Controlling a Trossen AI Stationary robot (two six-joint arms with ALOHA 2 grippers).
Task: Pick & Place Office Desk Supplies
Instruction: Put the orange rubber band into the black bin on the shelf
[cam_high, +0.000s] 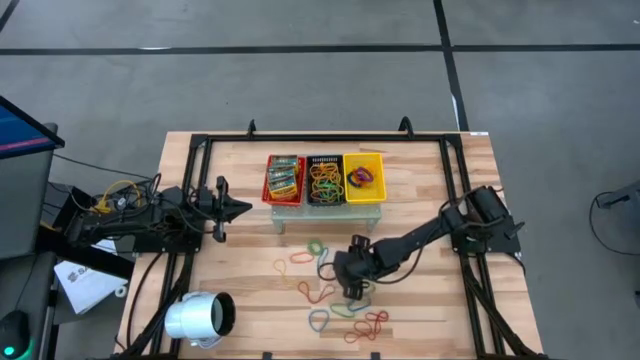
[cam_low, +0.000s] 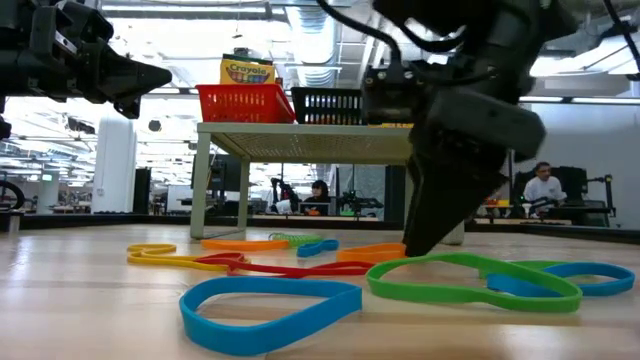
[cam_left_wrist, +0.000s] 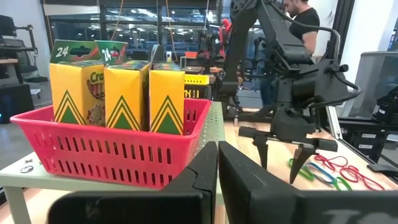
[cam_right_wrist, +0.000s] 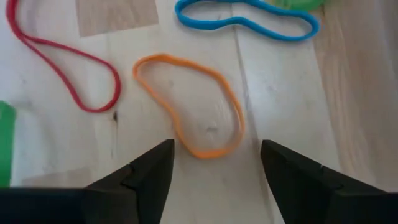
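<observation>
A: How is the right tool (cam_high: 352, 285) set?

B: It is seen lowered to the desk (cam_high: 430, 310) among the loose bands, at about five o'clock from the desk's middle in the overhead view. Its fingers (cam_right_wrist: 149, 171) are spread apart and nothing is held between them. An orange rubber band (cam_right_wrist: 189, 102) lies flat on the wood just ahead of the gap, with its near end between the two tips. The spread is judged to have been chosen so that the thin loop can be straddled before being pinched.

A: And what lies around it?

B: A red band (cam_right_wrist: 68, 62) is seen at about ten o'clock from the orange one, and a blue band (cam_right_wrist: 245, 18) at about one o'clock, both apart from it. From desk height, a green loop (cam_low: 470, 280) and a blue loop (cam_low: 270, 305) are seen lying limp and flat in front of the tool. All are thin, soft loops, bent into uneven shapes.

A: Where are things meant to be taken?

B: Probably to the three baskets on the small raised stand at twelve o'clock: the red basket (cam_high: 283, 180) holds crayon boxes (cam_left_wrist: 127, 93), the black basket (cam_high: 324, 180) holds bands, and the yellow basket (cam_high: 363, 178) holds a few more.

A: And the left tool (cam_high: 228, 208)?

B: It is parked clenched at nine o'clock, nothing held, clear of the work.
</observation>
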